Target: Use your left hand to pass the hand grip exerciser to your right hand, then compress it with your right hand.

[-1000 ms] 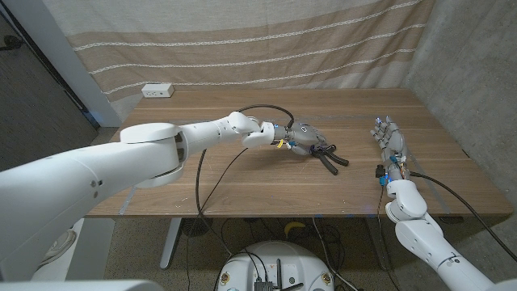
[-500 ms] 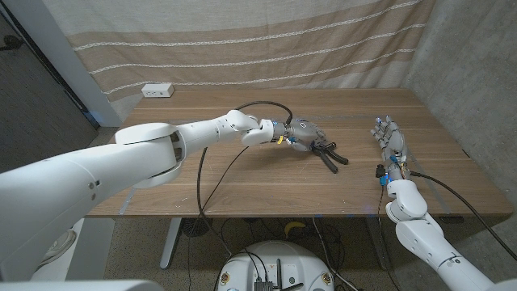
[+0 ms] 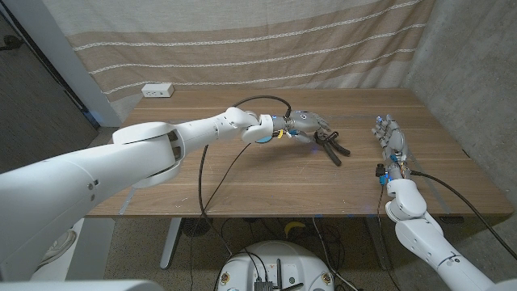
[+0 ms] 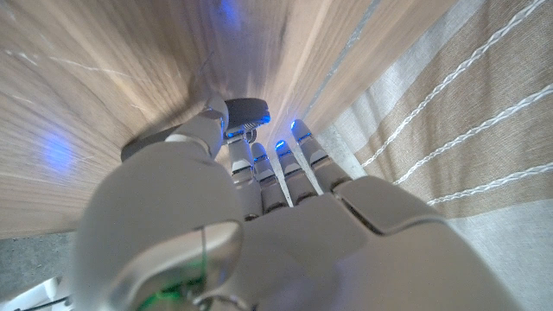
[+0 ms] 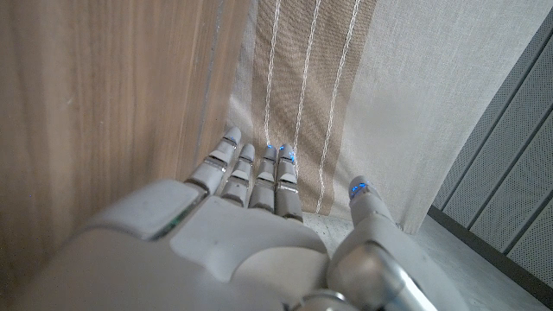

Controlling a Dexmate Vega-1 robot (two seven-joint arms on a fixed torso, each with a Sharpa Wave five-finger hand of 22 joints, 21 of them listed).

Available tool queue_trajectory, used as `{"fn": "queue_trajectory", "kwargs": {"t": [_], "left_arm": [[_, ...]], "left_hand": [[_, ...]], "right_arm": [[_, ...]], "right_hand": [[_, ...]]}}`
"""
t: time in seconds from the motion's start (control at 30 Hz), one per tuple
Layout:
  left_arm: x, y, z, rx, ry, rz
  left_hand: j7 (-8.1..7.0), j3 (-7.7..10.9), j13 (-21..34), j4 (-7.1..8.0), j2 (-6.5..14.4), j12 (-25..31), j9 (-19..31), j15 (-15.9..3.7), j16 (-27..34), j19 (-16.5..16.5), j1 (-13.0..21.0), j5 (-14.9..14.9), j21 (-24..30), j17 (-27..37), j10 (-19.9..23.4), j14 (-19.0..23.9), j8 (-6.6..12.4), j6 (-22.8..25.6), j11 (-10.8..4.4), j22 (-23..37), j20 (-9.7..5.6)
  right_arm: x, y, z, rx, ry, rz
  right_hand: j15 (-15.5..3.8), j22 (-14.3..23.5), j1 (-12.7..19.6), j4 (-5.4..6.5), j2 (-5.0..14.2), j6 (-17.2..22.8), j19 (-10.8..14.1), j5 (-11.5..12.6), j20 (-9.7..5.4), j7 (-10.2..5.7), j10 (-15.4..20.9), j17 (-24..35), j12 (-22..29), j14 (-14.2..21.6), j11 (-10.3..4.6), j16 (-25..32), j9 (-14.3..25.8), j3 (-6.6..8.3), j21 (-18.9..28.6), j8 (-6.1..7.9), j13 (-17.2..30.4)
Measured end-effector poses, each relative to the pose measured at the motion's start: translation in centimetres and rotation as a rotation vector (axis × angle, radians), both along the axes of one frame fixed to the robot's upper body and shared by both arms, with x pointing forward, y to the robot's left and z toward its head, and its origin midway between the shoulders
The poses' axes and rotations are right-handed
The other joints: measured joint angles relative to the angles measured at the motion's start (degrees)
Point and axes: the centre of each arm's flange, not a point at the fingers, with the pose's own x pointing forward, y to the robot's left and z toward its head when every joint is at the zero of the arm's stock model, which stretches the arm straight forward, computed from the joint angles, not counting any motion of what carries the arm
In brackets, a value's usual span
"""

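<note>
A striped beige curtain hung behind the wooden table, with a concrete wall on the robot's right. Around the table's middle was the hand grip exerciser, its dark handles splayed toward the table's front edge. Your left hand had closed over its upper end; in the left wrist view the fingers curled down around a dark rounded part of it, so I judged you were gripping it. From the head view I could not tell whether it was clear of the wood or touching it. Your right hand waited well apart, near the table's right side, fingers straight, slightly spread and holding nothing; the right wrist view showed them reaching along the tabletop toward the curtain. The grasp looked done. The carry across, the handover and the squeeze by your right hand were all left to do.
</note>
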Motion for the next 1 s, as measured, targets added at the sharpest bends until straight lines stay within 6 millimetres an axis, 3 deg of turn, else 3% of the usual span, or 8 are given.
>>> {"fn": "queue_trajectory", "kwargs": {"t": [0.47,0.53,1.0], "left_arm": [[0.1,0.2,2.0,-0.079,-0.02,-0.005],[0.1,0.2,2.2,-0.089,-0.022,-0.006],[0.0,0.6,4.4,-0.185,-0.014,-0.012]], "left_hand": [[-0.34,0.19,0.0,-0.17,-0.01,0.45,0.0,0.0,0.32,0.0,0.0,0.05,0.01,-0.01,0.07,0.0,0.0,-0.34,-0.08,0.0,0.0],[-0.35,0.9,-0.01,0.54,-0.02,0.45,0.0,0.0,0.32,0.0,0.0,0.06,0.01,-0.01,0.07,0.0,0.0,-0.34,-0.08,0.0,0.0],[-0.66,1.14,-0.01,0.75,-0.4,0.45,0.01,0.0,0.32,0.0,-0.4,0.06,0.01,-0.01,0.28,0.0,0.0,-0.65,-0.28,-0.01,0.0]], "right_arm": [[-0.6,0.4,0.9,-0.055,0.011,-0.082],[-0.8,0.4,1.0,-0.064,0.013,-0.095],[-2.1,0.9,2.6,-0.155,0.028,-0.204]], "right_hand": [[0.0,0.0,0.54,-0.98,-0.54,0.0,0.0,0.0,0.0,0.0,-0.01,-0.15,-0.48,0.0,-0.01,-0.24,0.0,0.49,-0.45,-0.21,0.0],[0.02,0.0,0.64,-1.37,-0.62,-0.22,0.0,0.0,0.0,-0.22,-0.21,-0.15,-0.48,-0.02,-0.21,-0.4,0.0,0.68,-0.45,-0.21,-0.01],[0.42,0.0,1.91,-2.13,-0.84,-1.15,-0.41,0.0,0.41,-0.09,-1.05,-0.41,-0.88,-0.44,-0.62,-0.85,0.0,0.72,-0.44,-0.45,-0.18]]}}
